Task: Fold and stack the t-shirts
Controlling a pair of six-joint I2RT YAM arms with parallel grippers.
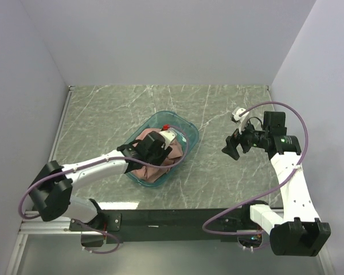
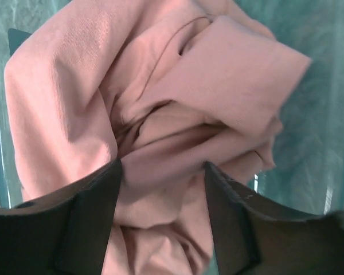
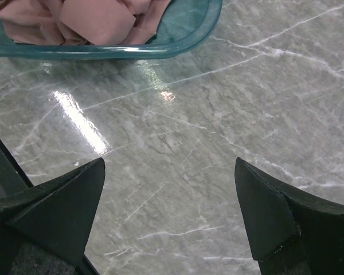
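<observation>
Fingers (image 2: 86,217) of the left gripper (image 2: 161,166) straddle a fold of shirt (image 2: 74,103) in the tub (image 2: 327,114), grip uncertain; right gripper (image 3: 169,166) is open. Shirt crumpled: no folding or stacking done.

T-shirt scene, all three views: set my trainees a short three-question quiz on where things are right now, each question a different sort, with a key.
1. Short answer: which gripper has its fingers either side of a fold of the pink t-shirt?
2. True or false: the t-shirt lies spread flat on the table.
3. Multiple choice: what is directly under the right gripper? A) bare table B) the teal tub C) the t-shirt

Key:
1. The left gripper.
2. False; it sits crumpled in the teal tub.
3. A.
</observation>
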